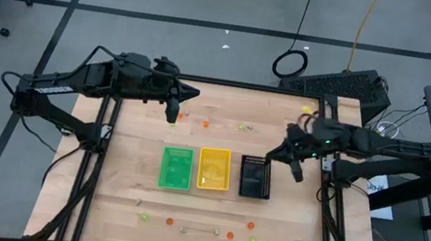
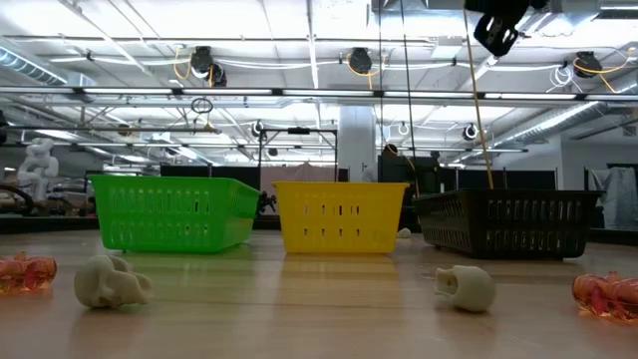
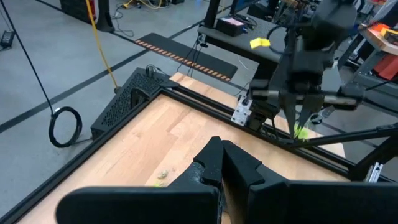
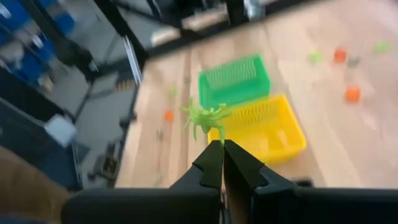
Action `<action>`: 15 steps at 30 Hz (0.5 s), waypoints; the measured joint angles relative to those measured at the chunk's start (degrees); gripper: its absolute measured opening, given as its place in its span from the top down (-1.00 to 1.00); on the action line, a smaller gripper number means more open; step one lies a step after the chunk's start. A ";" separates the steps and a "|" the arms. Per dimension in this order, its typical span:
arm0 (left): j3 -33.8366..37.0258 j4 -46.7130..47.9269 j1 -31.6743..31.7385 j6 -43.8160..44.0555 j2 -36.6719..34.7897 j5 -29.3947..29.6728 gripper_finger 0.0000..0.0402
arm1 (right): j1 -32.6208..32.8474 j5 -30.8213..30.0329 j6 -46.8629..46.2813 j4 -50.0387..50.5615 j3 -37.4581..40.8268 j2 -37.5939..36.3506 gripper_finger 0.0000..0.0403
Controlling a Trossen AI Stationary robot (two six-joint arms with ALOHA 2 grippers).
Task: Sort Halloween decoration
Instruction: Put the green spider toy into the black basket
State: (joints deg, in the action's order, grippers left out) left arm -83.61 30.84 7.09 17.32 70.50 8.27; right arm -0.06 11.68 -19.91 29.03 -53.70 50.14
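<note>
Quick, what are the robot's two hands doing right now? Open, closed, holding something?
Left hand: closed, holding nothing, raised over the table's far side.
Right hand: closed on a small yellow-green spider trinket, held above the trays.

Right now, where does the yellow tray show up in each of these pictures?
High view: the yellow tray sits mid-table, between the green tray and the black tray.
Low view: yellow tray centre, green tray to its left.
Left wrist view: not in it.
Right wrist view: yellow tray just beyond the right gripper, which pinches a green spider; green tray alongside.
Shared landmark: the green tray.
</note>
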 joint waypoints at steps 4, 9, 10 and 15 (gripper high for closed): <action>0.00 1.03 0.01 0.20 0.00 0.00 0.96 | 0.69 -0.04 -2.51 2.75 -0.17 4.37 1.00; 0.00 1.89 0.02 0.35 -0.02 0.00 0.96 | 0.69 -0.06 -7.95 4.37 -0.17 10.03 1.00; 0.00 1.87 0.00 0.37 -0.02 0.00 0.96 | 0.69 -0.04 -8.32 4.27 -0.19 11.12 1.00; 0.00 1.89 -0.13 0.42 -0.02 -0.50 0.96 | 0.69 -0.07 -11.05 4.45 -0.21 16.36 1.00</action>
State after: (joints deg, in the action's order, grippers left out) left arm -83.61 32.73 6.96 17.74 70.48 7.78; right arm 0.62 11.62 -30.96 33.48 -53.91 66.51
